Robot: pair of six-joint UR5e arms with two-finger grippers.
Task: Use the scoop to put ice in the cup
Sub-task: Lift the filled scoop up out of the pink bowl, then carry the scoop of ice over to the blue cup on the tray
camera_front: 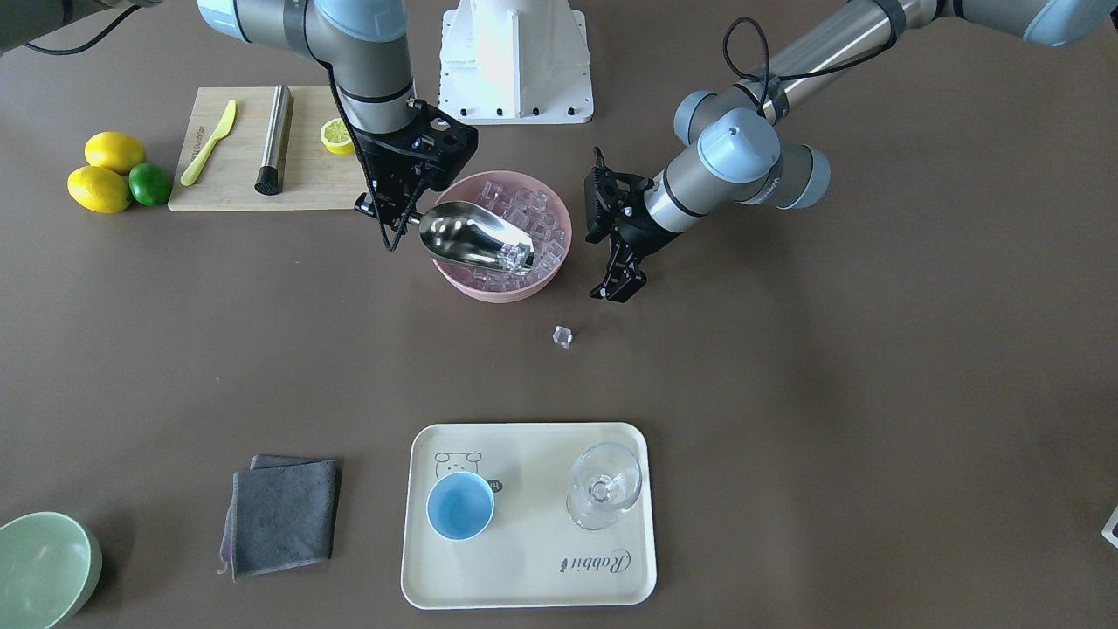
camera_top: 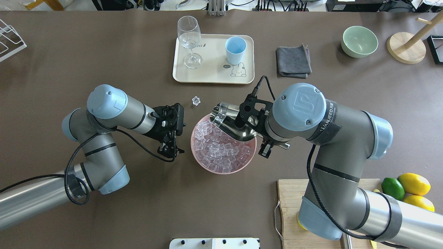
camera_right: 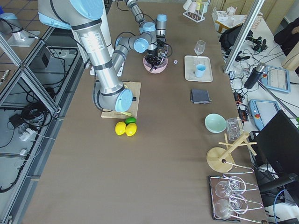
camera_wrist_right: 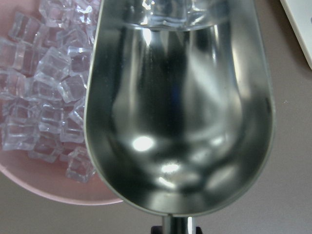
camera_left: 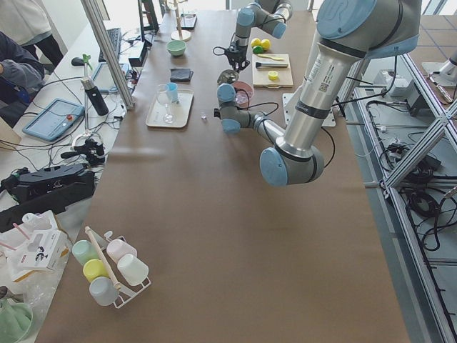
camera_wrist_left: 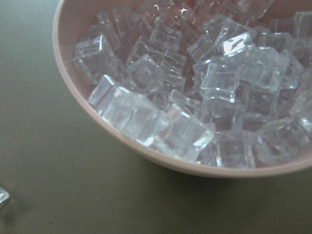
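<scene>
Item: scoop (camera_front: 476, 236). Shiny steel, held by its short handle in the right end effector (camera_front: 395, 220), whose fingers are clamped on it. Position: upper centre of the front-facing view. The trough hangs over the pink bowl (camera_front: 498, 295), with its mouth pointing lower right. A few clear cubes (camera_wrist_right: 170, 12) sit at the trough's front lip, and the rest of the trough is bare metal.

Item: ice (camera_wrist_left: 214, 83). Heaped in the pink bowl, directly beneath and beside the scoop. One stray cube (camera_front: 562, 336) lies on the counter (camera_front: 786, 393) just below the bowl, apart from both end effectors.

Item: left end effector (camera_front: 618, 284). Hangs just right of the bowl in the front-facing view, empty, fingers wide open, touching nothing.

Item: cup (camera_front: 460, 507). Light blue, upright, on the left half of the cream tray (camera_front: 524, 577) at lower centre, well apart from the scoop. A clear stemmed glass (camera_front: 604, 485) stands beside it on the tray's right half.
</scene>
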